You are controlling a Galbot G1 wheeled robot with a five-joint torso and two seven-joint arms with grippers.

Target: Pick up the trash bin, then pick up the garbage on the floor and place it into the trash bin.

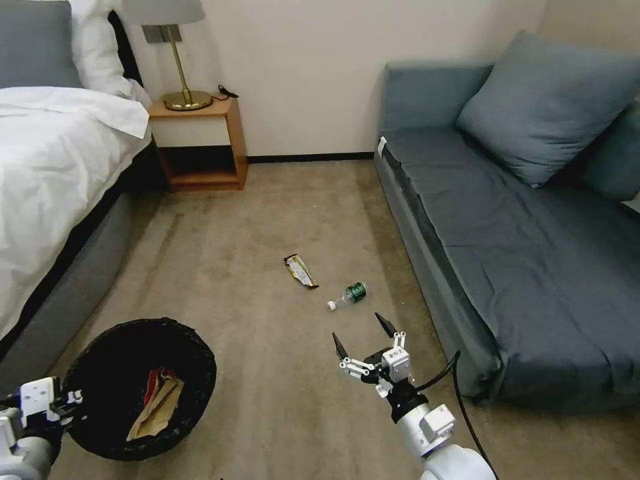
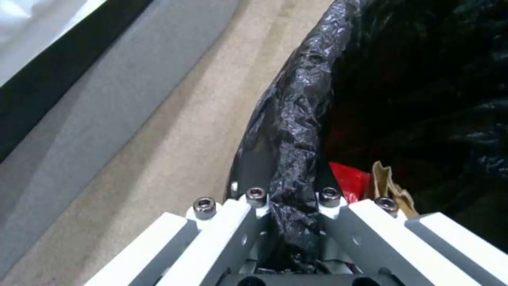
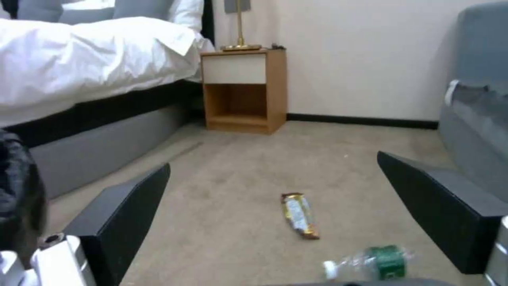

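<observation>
The trash bin [image 1: 143, 387] is at our left side, above the floor [image 1: 267, 220], and our left gripper [image 2: 290, 222] is closed on its bagged rim. Inside it we see a red packet [image 2: 352, 180] and a brown paper bag [image 1: 157, 403]. Our right gripper [image 1: 363, 337] hangs open just before the small bottle [image 1: 350, 295]; the bar wrapper [image 1: 301, 271] lies a little beyond.

The left claw [image 1: 70, 400] is cut off by the head view's edge, its fingertips hidden behind the trash bin's [image 1: 200, 363] liner. The red snack packet [image 2: 352, 180] lies half buried under the brown paper bag [image 1: 157, 403]. The bottle's [image 3: 378, 264] label is unreadable.
</observation>
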